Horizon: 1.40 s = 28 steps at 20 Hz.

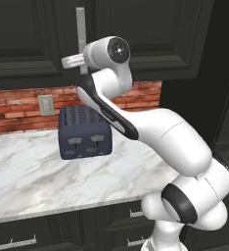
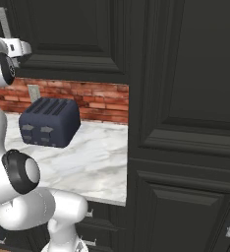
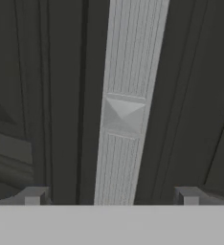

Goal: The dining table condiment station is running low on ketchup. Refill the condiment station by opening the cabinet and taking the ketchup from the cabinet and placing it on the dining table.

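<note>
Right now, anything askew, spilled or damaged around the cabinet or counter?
Nothing stands out. The cabinet door is shut, its handle straight between the open fingers. The toaster sits upright on the marble counter; no spills.

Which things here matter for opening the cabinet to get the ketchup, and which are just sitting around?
For the job:
- cabinet, door shut
- its silver bar handle
- gripper, open, lined up on the handle

Just lying about:
- dark toaster
- marble counter
- wall outlet
</note>
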Available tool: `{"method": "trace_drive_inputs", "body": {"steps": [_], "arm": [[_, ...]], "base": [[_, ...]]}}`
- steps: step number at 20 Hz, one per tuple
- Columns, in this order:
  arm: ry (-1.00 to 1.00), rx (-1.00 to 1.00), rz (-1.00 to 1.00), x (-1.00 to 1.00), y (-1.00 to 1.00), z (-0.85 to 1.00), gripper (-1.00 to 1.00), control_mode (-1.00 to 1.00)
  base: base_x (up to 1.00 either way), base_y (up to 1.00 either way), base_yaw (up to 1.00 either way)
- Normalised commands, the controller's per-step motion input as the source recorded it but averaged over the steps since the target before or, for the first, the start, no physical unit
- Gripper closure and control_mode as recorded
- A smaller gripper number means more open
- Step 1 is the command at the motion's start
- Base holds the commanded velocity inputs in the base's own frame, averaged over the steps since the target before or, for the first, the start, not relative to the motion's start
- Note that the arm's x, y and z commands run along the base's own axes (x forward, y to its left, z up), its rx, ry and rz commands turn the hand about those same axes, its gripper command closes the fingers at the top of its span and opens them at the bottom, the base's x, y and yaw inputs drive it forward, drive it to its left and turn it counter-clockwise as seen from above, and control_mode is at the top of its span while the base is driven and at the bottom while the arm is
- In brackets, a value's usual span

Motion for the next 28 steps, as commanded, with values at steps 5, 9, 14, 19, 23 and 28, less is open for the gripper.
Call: {"method": "trace_drive_inputs", "body": {"steps": [5,9,14,19,23,28], "arm": [[-0.06,0.00,0.00,0.22,0.07,-0.12,-1.00,-1.00],[-0.07,0.00,0.00,0.25,0.02,-0.12,-1.00,-1.00],[-0.06,0.00,0.00,0.31,0.05,-0.07,-1.00,-1.00],[-0.05,0.00,-0.01,0.36,0.10,-0.02,-1.00,-1.00],[-0.05,0.00,-0.02,0.32,0.14,-0.08,1.00,-1.00],[-0.04,0.00,0.00,0.07,0.01,-0.04,1.00,-1.00]], "base": [[0.00,0.00,0.00],[0.00,0.00,0.00],[0.00,0.00,0.00],[0.00,0.00,0.00],[0.00,0.00,0.00],[0.00,0.00,0.00]]}}
